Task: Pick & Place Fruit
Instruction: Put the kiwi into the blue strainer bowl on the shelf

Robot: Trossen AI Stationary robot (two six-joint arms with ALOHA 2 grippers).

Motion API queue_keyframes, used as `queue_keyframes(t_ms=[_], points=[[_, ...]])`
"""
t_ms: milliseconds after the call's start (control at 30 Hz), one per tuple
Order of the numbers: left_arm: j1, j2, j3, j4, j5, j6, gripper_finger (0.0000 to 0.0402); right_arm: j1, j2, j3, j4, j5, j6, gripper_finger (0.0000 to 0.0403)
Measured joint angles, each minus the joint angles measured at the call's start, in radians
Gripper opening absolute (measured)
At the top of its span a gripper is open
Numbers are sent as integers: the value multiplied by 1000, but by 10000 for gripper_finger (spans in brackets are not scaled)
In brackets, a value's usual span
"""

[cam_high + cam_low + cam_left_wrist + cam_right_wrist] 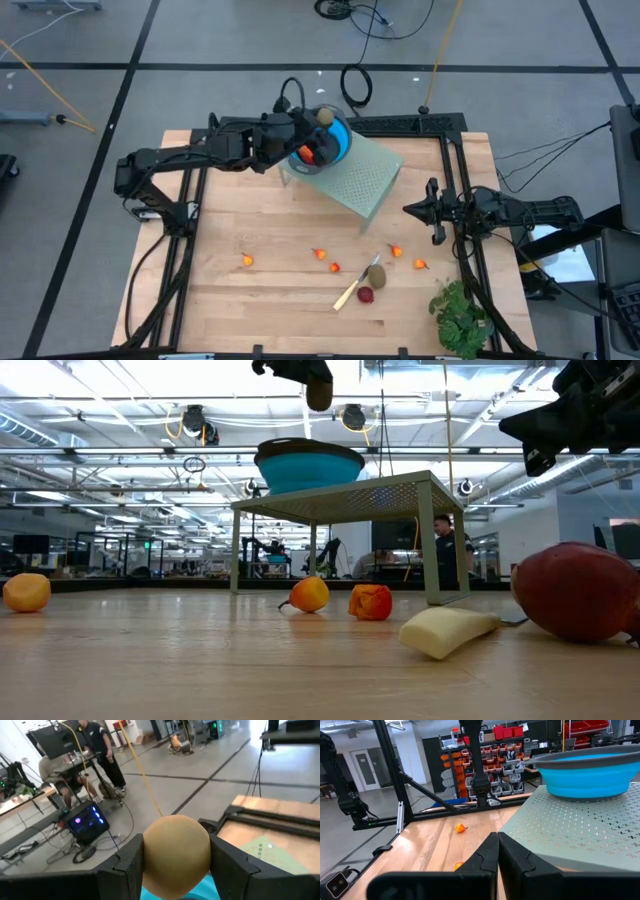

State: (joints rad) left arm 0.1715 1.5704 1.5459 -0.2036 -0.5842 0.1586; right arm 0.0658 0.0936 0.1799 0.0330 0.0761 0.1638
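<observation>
Fruit: one brownish-green oval point(176, 854) gripped in left gripper point(322, 119) above blue bowl point(335, 140) on pale perforated stand point(365, 180). Other pieces lie scattered on the wooden table point(270, 210) beside knife point(355, 285). Right gripper point(412, 210) clenched empty at table's right; concrete floor, cables, shelving beyond.

off-task items on and around the wooden table

a pale-handled knife point(356, 286) and a leafy green bunch point(460, 315) lie well toward the near edge from the left gripper, the bunch just in front of the right gripper; a perforated green stand point(360, 178) sits between both grippers; people point(102, 750) work beyond.
</observation>
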Motion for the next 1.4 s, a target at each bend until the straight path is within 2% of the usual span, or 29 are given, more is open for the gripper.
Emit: queue_keyframes(t_ms=[367, 500, 800, 967, 1167, 1300, 1400], points=[[0, 86, 0, -11, 0, 155, 175, 0, 0, 0, -8, 1, 5, 0], [3, 107, 0, -11, 0, 154, 175, 0, 0, 0, -8, 1, 6, 0], [45, 110, -1, -87, 23, 9, 175, 0, 0, 0, -8, 1, 7, 0], [70, 110, -1, -109, 85, -38, 175, 0, 0, 0, -8, 1, 7, 0], [85, 110, -1, -108, 96, -67, 175, 0, 0, 0, -8, 1, 7, 0], [103, 110, -1, -106, 194, -138, 175, 0, 0, 0, -15, 1, 7, 0], [114, 110, -1, -108, 229, -186, 175, 0, 0, 0, -21, 1, 7, 0]])
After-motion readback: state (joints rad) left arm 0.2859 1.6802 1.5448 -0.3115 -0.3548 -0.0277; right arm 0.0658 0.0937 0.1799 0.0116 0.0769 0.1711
